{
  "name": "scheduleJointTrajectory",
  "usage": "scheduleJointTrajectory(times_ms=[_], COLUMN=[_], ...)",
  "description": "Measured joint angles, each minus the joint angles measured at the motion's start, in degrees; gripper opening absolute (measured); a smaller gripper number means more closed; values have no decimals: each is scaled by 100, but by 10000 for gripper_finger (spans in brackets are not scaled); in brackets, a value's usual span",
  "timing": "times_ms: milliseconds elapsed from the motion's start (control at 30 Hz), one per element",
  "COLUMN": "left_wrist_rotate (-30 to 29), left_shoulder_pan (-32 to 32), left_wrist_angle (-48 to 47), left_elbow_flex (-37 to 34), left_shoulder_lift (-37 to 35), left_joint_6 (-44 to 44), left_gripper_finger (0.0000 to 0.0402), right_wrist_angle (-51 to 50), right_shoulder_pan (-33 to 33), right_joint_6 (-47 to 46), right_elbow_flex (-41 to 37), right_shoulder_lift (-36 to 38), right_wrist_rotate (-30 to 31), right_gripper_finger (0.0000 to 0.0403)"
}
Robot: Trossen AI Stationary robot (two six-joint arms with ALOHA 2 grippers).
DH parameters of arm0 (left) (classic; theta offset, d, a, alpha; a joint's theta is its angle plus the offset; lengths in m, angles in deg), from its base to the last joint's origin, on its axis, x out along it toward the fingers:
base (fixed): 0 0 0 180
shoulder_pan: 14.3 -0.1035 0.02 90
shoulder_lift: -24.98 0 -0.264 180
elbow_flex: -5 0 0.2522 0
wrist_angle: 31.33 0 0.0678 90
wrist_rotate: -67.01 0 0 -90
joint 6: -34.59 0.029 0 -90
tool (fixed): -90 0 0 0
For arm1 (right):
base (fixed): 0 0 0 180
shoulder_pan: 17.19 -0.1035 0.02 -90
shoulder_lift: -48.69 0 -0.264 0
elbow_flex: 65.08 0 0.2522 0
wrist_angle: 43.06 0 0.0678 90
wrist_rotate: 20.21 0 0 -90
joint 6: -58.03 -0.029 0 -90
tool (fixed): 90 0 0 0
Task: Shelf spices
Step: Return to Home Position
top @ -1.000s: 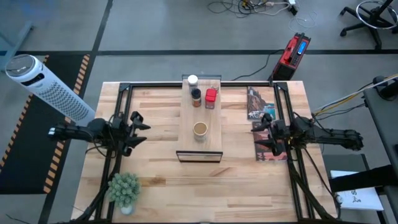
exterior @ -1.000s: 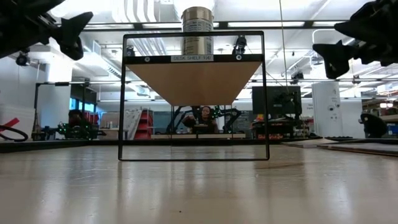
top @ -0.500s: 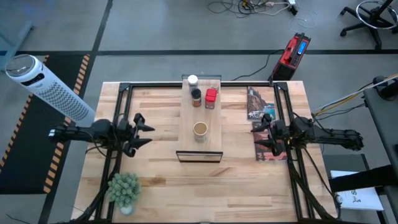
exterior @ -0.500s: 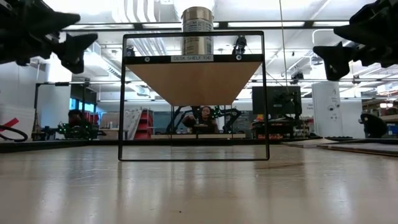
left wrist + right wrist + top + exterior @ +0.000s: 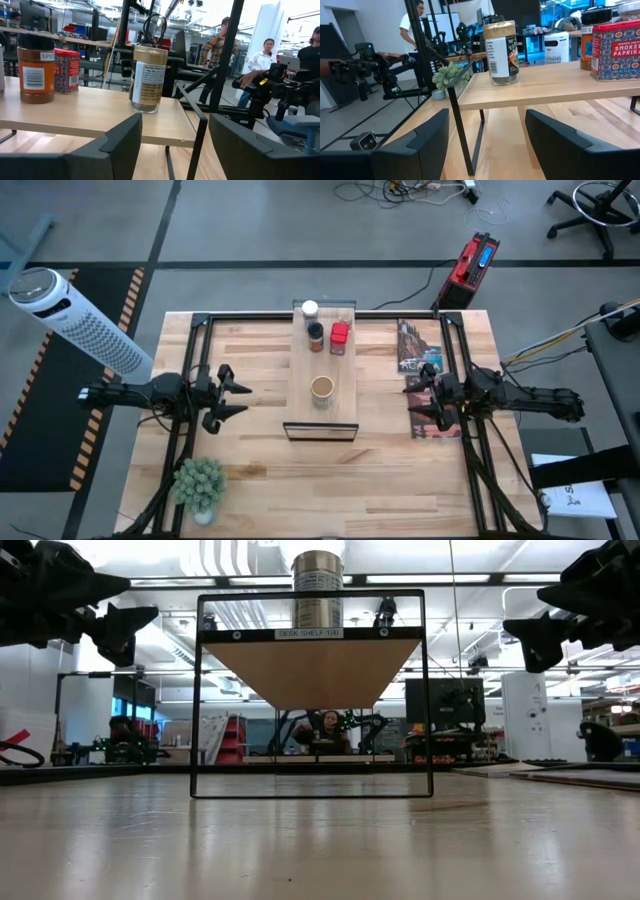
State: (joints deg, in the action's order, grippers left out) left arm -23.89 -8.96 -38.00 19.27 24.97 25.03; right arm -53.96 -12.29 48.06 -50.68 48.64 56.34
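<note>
Five spices on shelf (image 5: 341,406): white-capped jar (image 5: 309,309), black-lidded jar (image 5: 316,335), clear glass jar, red tin (image 5: 339,337) marked "SMOKED PAPRIKA" at back. Tan-topped jar (image 5: 321,388), brown powder inside, nearer front. Left claw (image 5: 240,399), right claw (image 5: 412,399) flank shelf, both spread, empty.

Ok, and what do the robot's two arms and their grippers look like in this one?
The left arm and right arm are slim, near-black jointed tubes; no markings are legible. The left gripper and right gripper each carry two black prong-like fingers. In the left wrist view, those fingers are matte, broad and angular, with bevelled edges.
</note>
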Motion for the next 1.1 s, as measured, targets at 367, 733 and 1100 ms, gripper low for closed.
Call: scheduleJointTrajectory(times_ms=[367, 733, 1100], left_wrist_rotate=[0, 0, 0], left_shoulder_pan=[0, 0, 0], left_wrist_angle=[22, 7, 8], left_elbow_flex=[-1, 0, -2], left_shoulder_lift=[149, 525, 957], left_joint_6=[1, 0, 0], left_gripper_finger=[220, 220, 220], right_wrist_angle=[-16, -22, -27], right_shoulder_pan=[0, 0, 0], right_joint_6=[-7, 2, -3], right_elbow_flex=[-2, -2, -4], right_shoulder_lift=[-11, -11, -48], right_wrist_rotate=[0, 0, 0], right_gripper_finger=[255, 235, 224])
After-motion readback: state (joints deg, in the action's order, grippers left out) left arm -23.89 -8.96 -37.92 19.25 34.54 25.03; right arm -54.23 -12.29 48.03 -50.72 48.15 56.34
